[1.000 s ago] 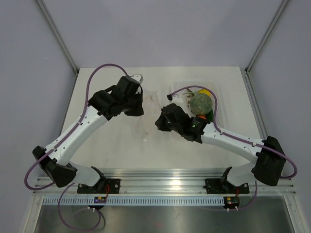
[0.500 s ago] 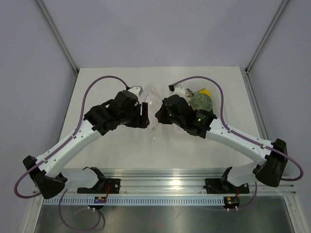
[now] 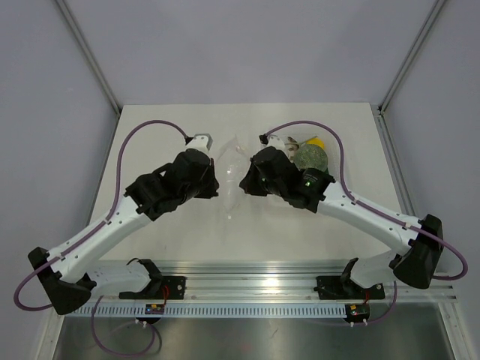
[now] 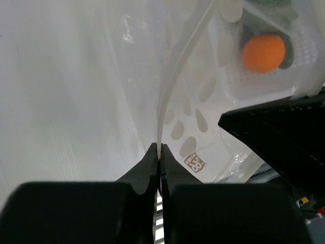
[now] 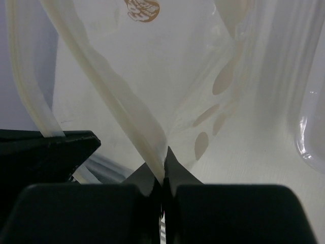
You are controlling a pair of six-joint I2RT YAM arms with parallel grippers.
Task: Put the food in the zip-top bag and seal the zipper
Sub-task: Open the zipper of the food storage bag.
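Observation:
The clear zip-top bag (image 3: 231, 166) hangs lifted between my two grippers at mid-table. My left gripper (image 4: 158, 148) is shut on the bag's whitish zipper strip (image 4: 175, 76). My right gripper (image 5: 163, 161) is shut on the zipper strip (image 5: 109, 96) from the other side. In the top view the left gripper (image 3: 217, 182) is left of the bag and the right gripper (image 3: 244, 182) is right of it. The speckled green ball (image 3: 310, 157) and yellow piece (image 3: 316, 142) lie in the clear tray (image 3: 330, 135) behind the right arm. The orange ball (image 4: 263, 52) shows in the tray through the bag.
The rigid clear tray's rim (image 5: 310, 137) lies close to the right of the bag. The white table (image 3: 165, 127) has raised edges at left and right. Purple cables (image 3: 135, 142) loop over both arms.
The left gripper has pulled back left and the bag now hangs stretched wider between the grippers. The right gripper rose a little earlier, then held nearly still.

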